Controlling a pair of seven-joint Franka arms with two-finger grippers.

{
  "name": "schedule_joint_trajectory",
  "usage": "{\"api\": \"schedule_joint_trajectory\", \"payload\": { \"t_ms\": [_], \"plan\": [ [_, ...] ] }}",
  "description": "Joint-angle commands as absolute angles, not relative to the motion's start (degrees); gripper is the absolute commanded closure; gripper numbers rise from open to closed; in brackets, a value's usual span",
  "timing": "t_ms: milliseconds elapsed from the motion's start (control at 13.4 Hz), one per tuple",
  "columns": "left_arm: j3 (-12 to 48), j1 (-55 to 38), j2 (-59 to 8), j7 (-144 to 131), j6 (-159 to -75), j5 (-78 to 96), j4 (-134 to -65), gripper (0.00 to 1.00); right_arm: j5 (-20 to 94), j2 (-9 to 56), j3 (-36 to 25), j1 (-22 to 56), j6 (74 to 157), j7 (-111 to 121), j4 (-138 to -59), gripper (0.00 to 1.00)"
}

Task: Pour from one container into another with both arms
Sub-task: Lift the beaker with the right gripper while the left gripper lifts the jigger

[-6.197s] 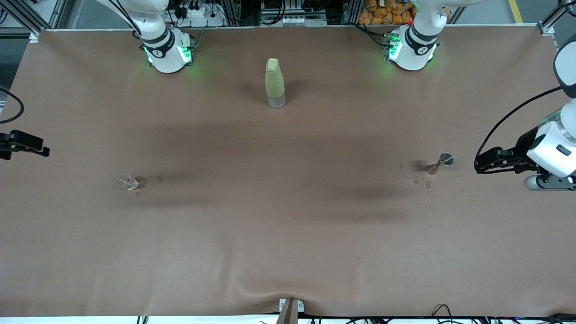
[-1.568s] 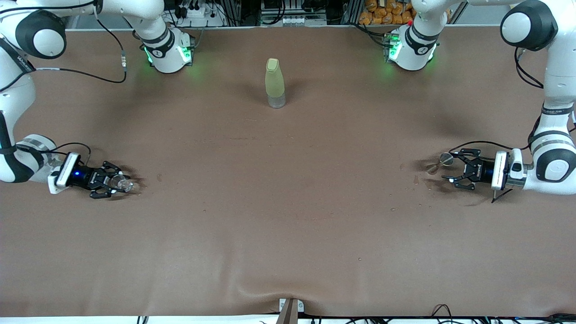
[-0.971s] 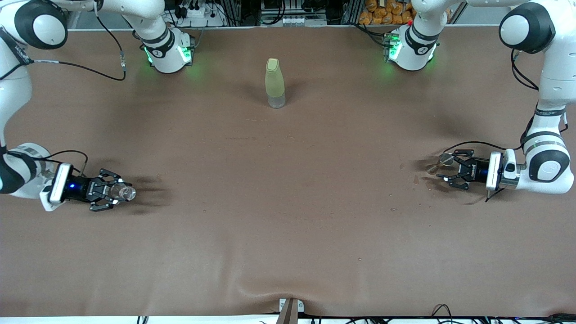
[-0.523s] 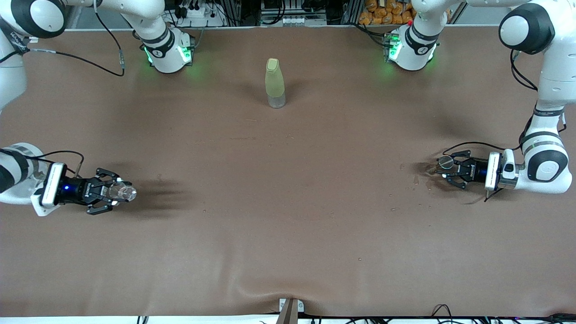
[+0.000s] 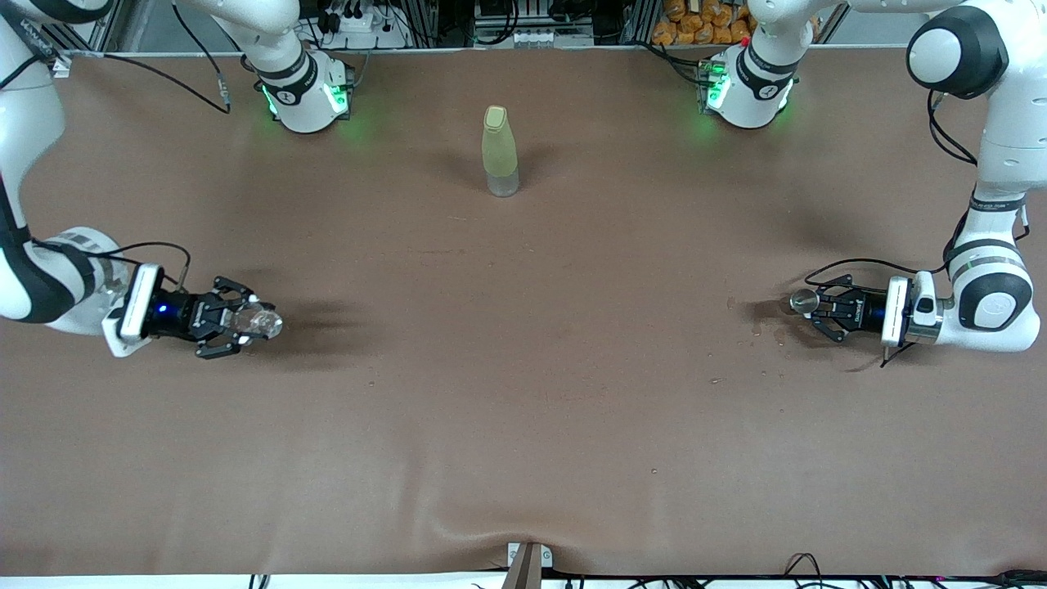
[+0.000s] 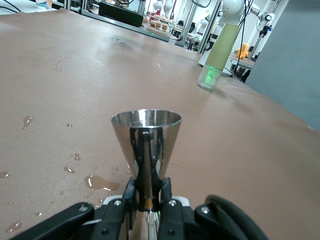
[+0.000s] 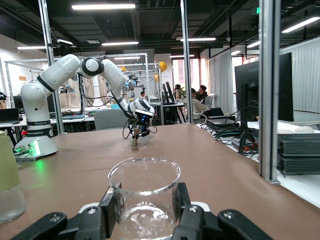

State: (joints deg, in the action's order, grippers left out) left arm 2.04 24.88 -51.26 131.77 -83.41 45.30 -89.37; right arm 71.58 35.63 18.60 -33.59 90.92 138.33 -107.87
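Brown paper covers the surface [image 5: 523,393], with the 2 arm bases along its edge farthest from the front camera. We find the left claw [image 5: 818,304] at the left arm's end of the surface, clamped on the narrow waist of a steel jigger [image 5: 805,301], which stands upright with its mouth up in the left wrist view [image 6: 146,150]. The right claw [image 5: 245,321] is over the right arm's end of the surface, clamped on the wall of a small clear glass beaker [image 5: 260,322], also mouth up [image 7: 144,197]. We judge both vessels to be light, rigid and smooth; the glass is fragile, so we advise moderate pressure on its wall and a slow, level carry. The jigger's polished taper may slip, so the waist is the correct hold. Water droplets [image 5: 769,331] lie beside the jigger. A pale green bottle [image 5: 500,151] stands between the bases, well apart from both claws, and nothing obstructs the middle of the surface.
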Motion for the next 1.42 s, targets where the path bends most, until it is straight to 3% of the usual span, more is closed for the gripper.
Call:
{"api": "schedule_joint_trajectory", "payload": {
  "t_ms": [0, 373, 821, 1344],
  "plan": [
    [2.0, 23.8, -50.8, 133.3, -83.7, 46.9, -89.6, 1.00, 74.9, 31.3, 18.8, -32.1, 92.5, 139.3, -112.9, 0.91],
    [9.1, 22.1, -50.0, 133.1, -84.0, 49.3, -87.4, 1.00, 83.8, 21.7, 19.0, -27.8, 94.1, 139.1, -124.1, 0.94],
    [11.7, 8.7, -49.4, 133.5, -94.9, 59.9, -86.7, 1.00, 83.2, 16.5, 19.0, -23.1, 96.6, 131.9, -123.6, 0.99],
    [11.6, -10.3, -50.1, 140.3, -110.2, 80.7, -86.9, 1.00, 86.6, 17.2, 19.1, -15.7, 103.1, 132.6, -121.7, 0.94]
  ]
}}
